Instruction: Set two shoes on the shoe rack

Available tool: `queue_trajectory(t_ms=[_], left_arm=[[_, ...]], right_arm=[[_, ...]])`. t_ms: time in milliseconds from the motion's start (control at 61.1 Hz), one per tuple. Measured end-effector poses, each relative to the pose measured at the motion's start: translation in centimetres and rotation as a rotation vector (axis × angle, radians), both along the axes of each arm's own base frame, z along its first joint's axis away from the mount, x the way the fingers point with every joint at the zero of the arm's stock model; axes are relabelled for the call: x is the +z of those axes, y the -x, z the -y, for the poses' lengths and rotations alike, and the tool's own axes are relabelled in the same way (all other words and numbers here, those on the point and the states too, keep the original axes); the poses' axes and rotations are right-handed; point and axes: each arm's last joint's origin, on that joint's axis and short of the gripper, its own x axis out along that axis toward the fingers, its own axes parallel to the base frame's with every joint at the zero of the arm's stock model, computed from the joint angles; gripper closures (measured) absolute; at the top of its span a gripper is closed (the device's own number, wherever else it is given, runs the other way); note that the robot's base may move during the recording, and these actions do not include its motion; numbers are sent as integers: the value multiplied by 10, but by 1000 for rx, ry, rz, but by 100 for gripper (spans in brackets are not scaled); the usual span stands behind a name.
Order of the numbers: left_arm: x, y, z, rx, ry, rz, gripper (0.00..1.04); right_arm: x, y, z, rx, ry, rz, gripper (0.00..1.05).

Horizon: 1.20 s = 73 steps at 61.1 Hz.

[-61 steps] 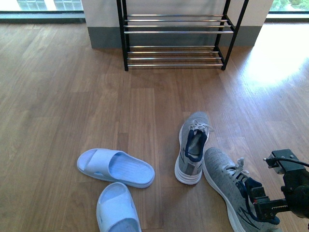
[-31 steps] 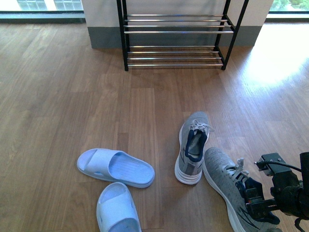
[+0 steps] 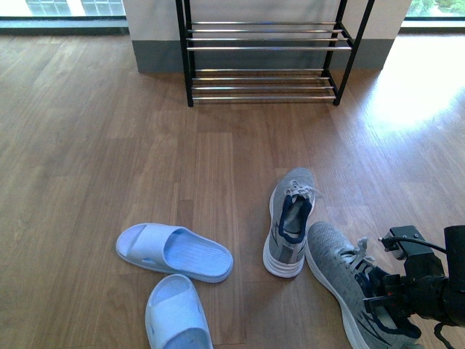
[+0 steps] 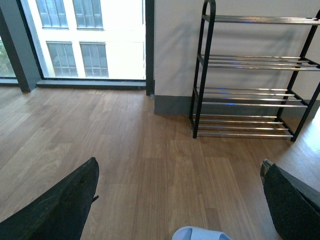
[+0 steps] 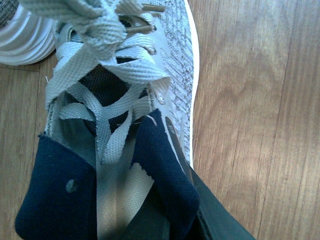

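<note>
Floor [image 3: 109, 145]: brown wood planks, with sun glare at the far right. At its far edge are a pale wall with a grey base and windows [image 4: 85, 40].

Rack [image 3: 265, 49]: black frame with chrome rod shelves. It stands at the floor's far edge against the wall, its long side running along the wall.

Far sneaker [image 3: 290, 222]: grey knit, white sole, navy collar, pale laces. It sits upright on the floor, well short of the rack. Its long axis runs near to far, with the toe toward the rack and the heel toward you.

Near sneaker [image 3: 338, 273]: same make. Its long axis lies on a diagonal, and the toe points away and to the left, ending just beside the far sneaker's heel. I cannot tell whether they touch.

Far slipper [image 3: 174, 251]: pale blue, lying crosswise to the left of the sneakers, toe to the left.

Near slipper [image 3: 176, 316]: just beside the far slipper on the side nearer you, toe pointing away.

Your right fingers [image 3: 385, 304] are over the near sneaker's heel end. In the wrist view one dark finger [image 5: 215, 220] lies against the outside of the navy collar [image 5: 165, 175]. They are clamping it.

Your left fingers [image 4: 65, 210] are spread wide and hold nothing. They are above the floor and face the rack.
</note>
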Motion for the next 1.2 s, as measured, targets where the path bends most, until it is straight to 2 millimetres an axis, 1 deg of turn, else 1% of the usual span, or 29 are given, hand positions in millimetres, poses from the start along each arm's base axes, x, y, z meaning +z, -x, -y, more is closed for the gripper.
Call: queue_trajectory(t_ms=[16, 98, 180, 246, 344, 540, 606, 655, 688, 737, 753, 786, 868, 933, 1015, 1097, 1195], left_arm=[[0, 0, 0, 0, 0, 0, 9], [0, 0, 0, 0, 0, 0, 9], [0, 0, 0, 0, 0, 0, 9], [0, 0, 0, 0, 0, 0, 9], [0, 0, 0, 0, 0, 0, 9], [0, 0, 0, 0, 0, 0, 9], [0, 0, 0, 0, 0, 0, 9], [0, 0, 0, 0, 0, 0, 9], [0, 0, 0, 0, 0, 0, 9], [0, 0, 0, 0, 0, 0, 9], [0, 0, 0, 0, 0, 0, 9], [0, 0, 0, 0, 0, 0, 9], [0, 0, 0, 0, 0, 0, 9], [0, 0, 0, 0, 0, 0, 9], [0, 0, 0, 0, 0, 0, 9], [0, 0, 0, 0, 0, 0, 9], [0, 0, 0, 0, 0, 0, 9]], right_arm=[[1, 0, 0, -4, 0, 3, 104], [7, 4, -1, -20, -8, 15, 103], [21, 10, -5, -38, -21, 46, 103], [35, 15, -7, -51, -25, 75, 103], [64, 22, -8, -82, -29, 123, 103], [135, 49, -13, -127, -75, 208, 103], [168, 63, -15, -143, -95, 247, 103], [183, 70, -17, -153, -105, 268, 103], [199, 77, -18, -160, -120, 293, 103], [231, 89, -20, -172, -140, 360, 103], [235, 90, -20, -173, -141, 371, 103], [251, 96, -21, -178, -149, 416, 103], [278, 109, -24, -187, -164, 495, 103], [294, 119, -27, -191, -169, 546, 103], [308, 131, -32, -195, -171, 607, 103], [314, 137, -34, -193, -181, 654, 103], [316, 138, -34, -194, -185, 662, 103]])
